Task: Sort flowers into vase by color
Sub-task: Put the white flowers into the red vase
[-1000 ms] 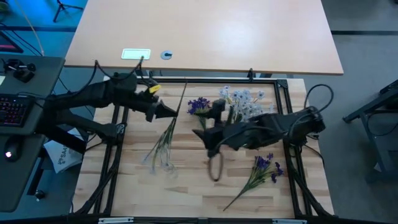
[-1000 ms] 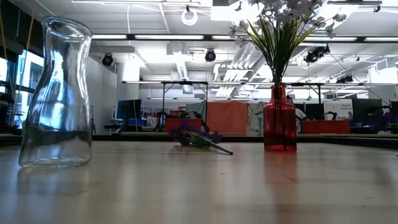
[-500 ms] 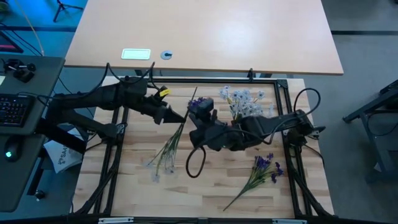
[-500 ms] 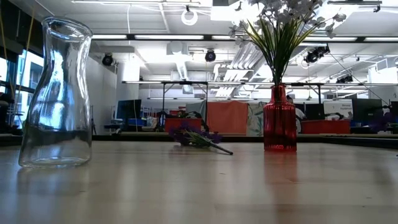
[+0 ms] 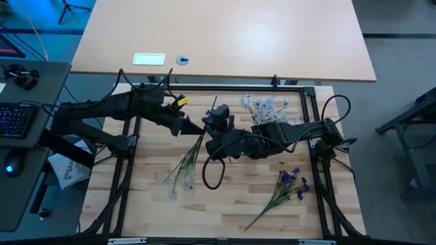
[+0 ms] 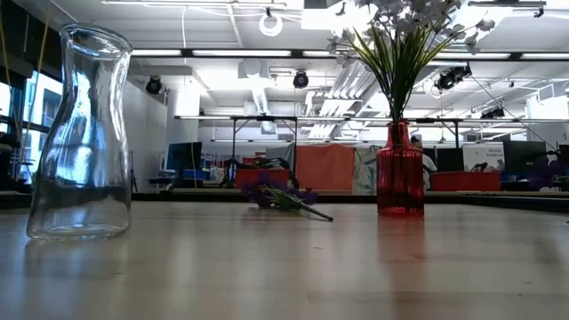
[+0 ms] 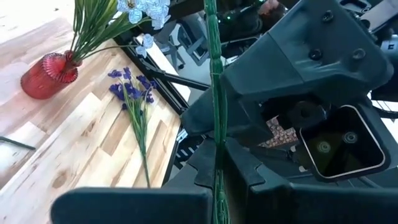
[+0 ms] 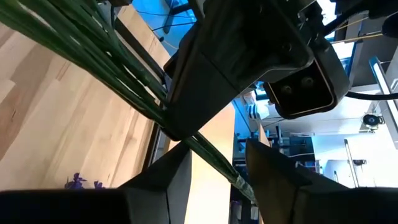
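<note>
Overhead, mid-frame, the left claw (image 5: 201, 129) is clamped on a flower stem (image 5: 193, 151); the right claw (image 5: 212, 127), part-closed, straddles it. Low view: red vase (image 6: 399, 172) right, glass carafe (image 6: 82, 133) left on the counter (image 6: 284, 267).

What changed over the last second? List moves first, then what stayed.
The right tool swung across toward the left arm and narrowed its jaws around the stem of the pale sprig, with gaps still showing on both sides. The left tool carried that sprig slightly rightward, staying clamped on it. Unchanged: red vase, clear vase, purple sprig lying on the table.
</note>
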Action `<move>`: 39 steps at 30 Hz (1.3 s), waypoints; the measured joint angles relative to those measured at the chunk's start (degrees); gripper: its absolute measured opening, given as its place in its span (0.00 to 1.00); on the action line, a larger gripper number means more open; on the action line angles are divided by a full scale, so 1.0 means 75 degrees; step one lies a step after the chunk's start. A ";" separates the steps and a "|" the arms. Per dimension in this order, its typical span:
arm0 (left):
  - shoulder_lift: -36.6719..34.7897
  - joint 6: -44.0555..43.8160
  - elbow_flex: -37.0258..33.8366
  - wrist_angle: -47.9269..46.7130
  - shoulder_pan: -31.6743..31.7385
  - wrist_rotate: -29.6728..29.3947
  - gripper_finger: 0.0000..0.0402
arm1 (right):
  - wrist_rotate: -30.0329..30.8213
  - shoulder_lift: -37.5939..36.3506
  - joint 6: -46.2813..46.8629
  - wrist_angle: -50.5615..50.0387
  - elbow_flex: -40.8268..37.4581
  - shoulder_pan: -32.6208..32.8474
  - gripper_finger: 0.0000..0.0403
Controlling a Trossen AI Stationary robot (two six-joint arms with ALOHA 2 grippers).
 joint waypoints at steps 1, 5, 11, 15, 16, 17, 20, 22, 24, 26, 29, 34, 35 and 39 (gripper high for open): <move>-0.0002 0.0003 0.0000 0.0004 0.0025 0.0001 0.00 | 0.0000 0.0000 -0.0001 0.0002 0.0000 0.0000 0.34; -0.0025 0.0003 0.0000 0.0008 0.0114 0.0007 0.02 | 0.0000 0.0000 -0.0133 -0.0061 -0.0005 0.0006 0.22; -0.0041 0.0001 0.0009 0.0002 0.0287 0.0103 0.07 | 0.0023 0.0000 -0.0229 -0.0231 -0.0009 0.0003 0.03; -0.0113 0.0041 0.0009 -0.0141 0.0680 0.0478 0.10 | 0.0128 -0.0034 -0.0332 -0.0369 -0.0015 -0.0001 0.02; -0.0193 0.0130 0.0006 -0.0199 0.0814 0.0513 0.11 | 0.0124 -0.0073 -0.0308 -0.0377 -0.0015 -0.0003 0.01; -0.0275 0.0234 0.0006 -0.0270 0.0978 0.0533 0.12 | 0.0091 -0.0139 -0.0220 -0.0434 -0.0015 0.0001 0.01; -0.0671 0.0553 -0.0006 -0.0474 0.1582 0.0412 0.13 | -0.0012 -0.0434 0.0504 -0.0806 -0.0012 0.0029 0.01; -0.1029 0.0876 -0.0006 -0.0616 0.1962 0.0092 0.14 | -0.0061 -0.0671 0.1193 -0.1151 -0.0012 0.0032 0.01; -0.1365 0.1255 -0.0003 -0.0763 0.2265 -0.0420 0.14 | -0.0063 -0.0911 0.1994 -0.1385 -0.0012 0.0049 0.01; -0.1627 0.1686 -0.0003 -0.0892 0.2452 -0.0920 0.14 | -0.0199 -0.1225 0.2968 -0.1585 -0.0012 0.0100 0.01; -0.1844 0.2436 -0.0003 -0.1013 0.2514 -0.1213 0.14 | -0.1419 -0.1719 0.5135 -0.1979 0.0006 0.0175 0.01; -0.1907 0.3355 -0.0014 -0.1160 0.2197 -0.1190 0.14 | -0.2685 -0.2479 0.7541 -0.2622 -0.1054 0.0409 0.00; -0.1905 0.3463 -0.0104 -0.1046 0.2093 -0.1188 0.14 | -0.2633 -0.2685 0.7810 -0.2507 -0.1532 0.0557 0.00; -0.2030 0.3513 -0.0829 -0.0363 0.1712 -0.1195 0.14 | -0.2483 -0.3870 0.9091 -0.0957 -0.3878 0.1252 0.00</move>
